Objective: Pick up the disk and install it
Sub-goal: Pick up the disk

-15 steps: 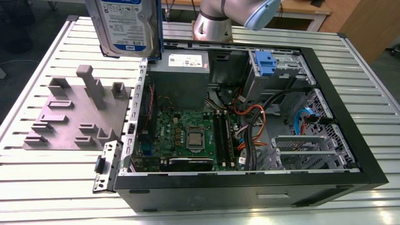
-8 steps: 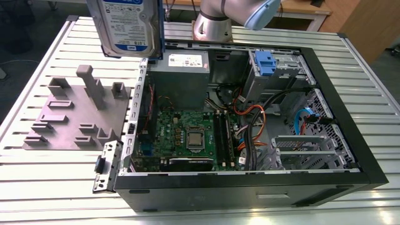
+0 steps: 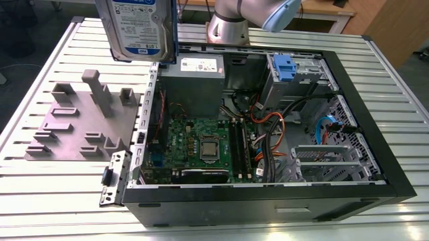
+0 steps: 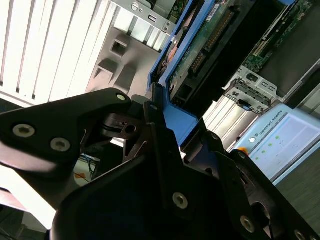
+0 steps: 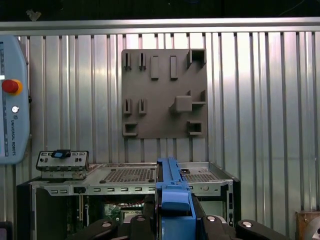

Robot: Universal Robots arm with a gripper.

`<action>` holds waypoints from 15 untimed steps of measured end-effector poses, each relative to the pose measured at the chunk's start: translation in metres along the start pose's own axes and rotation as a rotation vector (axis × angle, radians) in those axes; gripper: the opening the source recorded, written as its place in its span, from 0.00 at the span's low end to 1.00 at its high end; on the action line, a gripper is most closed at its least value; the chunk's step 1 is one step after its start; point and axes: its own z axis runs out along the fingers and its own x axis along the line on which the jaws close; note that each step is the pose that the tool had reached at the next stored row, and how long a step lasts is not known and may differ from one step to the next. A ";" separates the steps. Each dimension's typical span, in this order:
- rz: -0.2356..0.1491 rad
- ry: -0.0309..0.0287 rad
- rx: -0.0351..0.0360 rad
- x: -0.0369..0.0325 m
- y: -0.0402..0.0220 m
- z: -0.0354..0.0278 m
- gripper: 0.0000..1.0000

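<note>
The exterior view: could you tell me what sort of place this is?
Probably a robotics lab bench for computer assembly: a ribbed metal table, an open black computer case, a silver blue-railed disk in the gripper.

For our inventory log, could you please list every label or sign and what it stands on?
White-and-blue label: on the flat silver disk in the gripper; fine print too small.
White label: on the grey metal box in the black computer case; unreadable.
Lettering: on the pale blue pendant with red button.
</note>
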 end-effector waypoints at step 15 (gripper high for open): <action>0.000 0.0001 0.0000 -0.0001 -0.0031 0.0000 0.37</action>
